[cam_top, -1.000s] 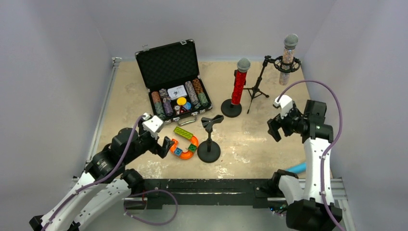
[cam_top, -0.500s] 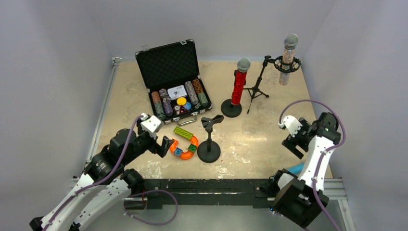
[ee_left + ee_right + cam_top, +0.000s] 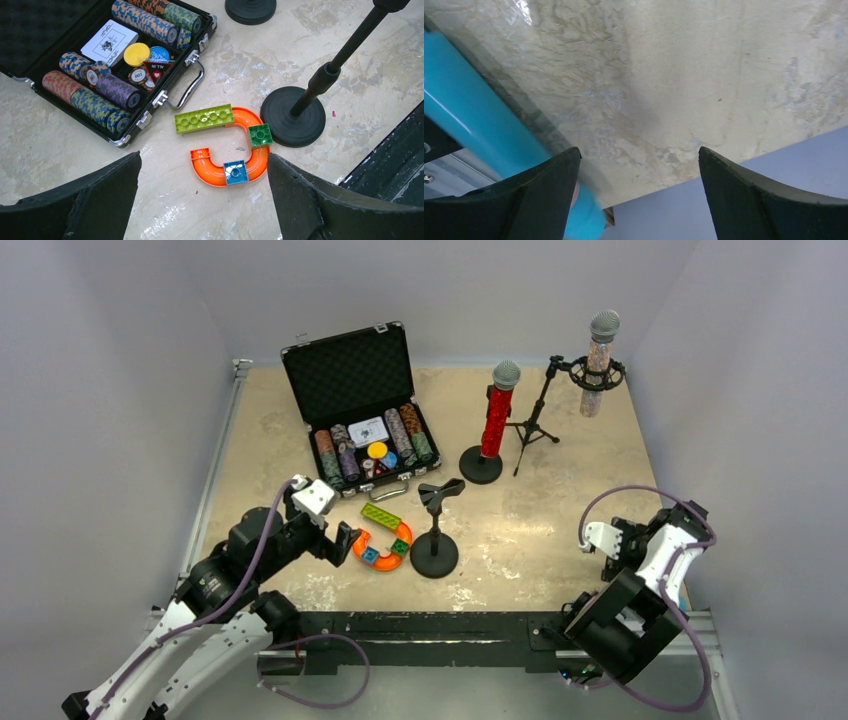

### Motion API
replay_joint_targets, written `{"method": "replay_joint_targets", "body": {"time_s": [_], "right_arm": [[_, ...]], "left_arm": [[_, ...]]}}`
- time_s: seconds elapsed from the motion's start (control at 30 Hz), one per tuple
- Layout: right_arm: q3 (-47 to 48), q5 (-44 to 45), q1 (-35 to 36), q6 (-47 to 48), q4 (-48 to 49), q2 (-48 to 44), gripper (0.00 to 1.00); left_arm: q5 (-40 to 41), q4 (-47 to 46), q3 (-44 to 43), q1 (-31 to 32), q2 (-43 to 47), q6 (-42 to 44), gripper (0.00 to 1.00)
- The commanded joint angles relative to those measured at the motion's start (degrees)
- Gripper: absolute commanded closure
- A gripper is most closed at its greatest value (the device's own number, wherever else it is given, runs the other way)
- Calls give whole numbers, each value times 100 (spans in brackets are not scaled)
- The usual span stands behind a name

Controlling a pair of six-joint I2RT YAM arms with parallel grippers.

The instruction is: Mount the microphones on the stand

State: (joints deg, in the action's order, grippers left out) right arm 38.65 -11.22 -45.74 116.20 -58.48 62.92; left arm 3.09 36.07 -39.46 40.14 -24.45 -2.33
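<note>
Right gripper (image 3: 638,152) spread wide beside light-blue microphone (image 3: 474,125) at table (image 3: 704,75) edge, likely lining up a grab for that microphone; left gripper (image 3: 202,160) wide, idle.

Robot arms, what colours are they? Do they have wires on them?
The left arm and right arm have white shells and black joints. A purple cable loops along each. The left hand and right hand each have two thick black wedge-shaped fingers, with a small white box behind.

Three microphones (image 3: 495,420) (image 3: 598,365) (image 3: 469,125), three stands (image 3: 436,555) (image 3: 481,467) (image 3: 531,425), one case (image 3: 350,370)
</note>
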Motion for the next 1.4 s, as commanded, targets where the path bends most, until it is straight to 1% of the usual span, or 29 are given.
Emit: {"method": "replay_joint_targets", "body": {"time_s": [0.0,0.1,0.17,0.23,0.33,0.43,0.47,0.63,0.77,0.93,1.13,1.27,1.37], "right_arm": [[-395,361,-32,1791,363,-123,10],[-481,411,-31,1795,314,-130,12],[-584,444,-28,1744,480,-122,12],[-499,235,-30,1504,592,-71,12],[195,-376,-27,864,-85,245,13],[861,-750,-32,163,-634,466,16],[946,-798,-32,-38,-732,470,16],[1004,-706,-14,-1031,-1356,221,16],[529,-483,-14,-1601,-1624,-79,16],[-381,-223,-14,-1969,-1040,-661,15],[-860,174,-13,-2502,-380,-357,18],[-1233,526,-14,-2611,377,-194,25],[-1467,792,-14,-2662,940,-79,37]], "left_arm": [[42,-259,24,-46,4,51,1],[34,-268,26,-49,-23,56,1],[25,-273,26,-63,-44,57,1],[16,-273,26,-72,-49,64,1],[3,-284,26,-74,-52,58,1],[-10,-279,26,-72,-60,65,1],[-10,-280,26,-70,-60,62,1],[-28,-280,35,-72,-43,66,1],[-71,-286,33,-85,-71,76,1],[-125,-285,35,-85,-94,76,1],[-127,-288,35,-85,-84,83,1],[-126,-291,35,-85,-76,80,1],[-118,-287,35,-81,-79,68,1]]}}
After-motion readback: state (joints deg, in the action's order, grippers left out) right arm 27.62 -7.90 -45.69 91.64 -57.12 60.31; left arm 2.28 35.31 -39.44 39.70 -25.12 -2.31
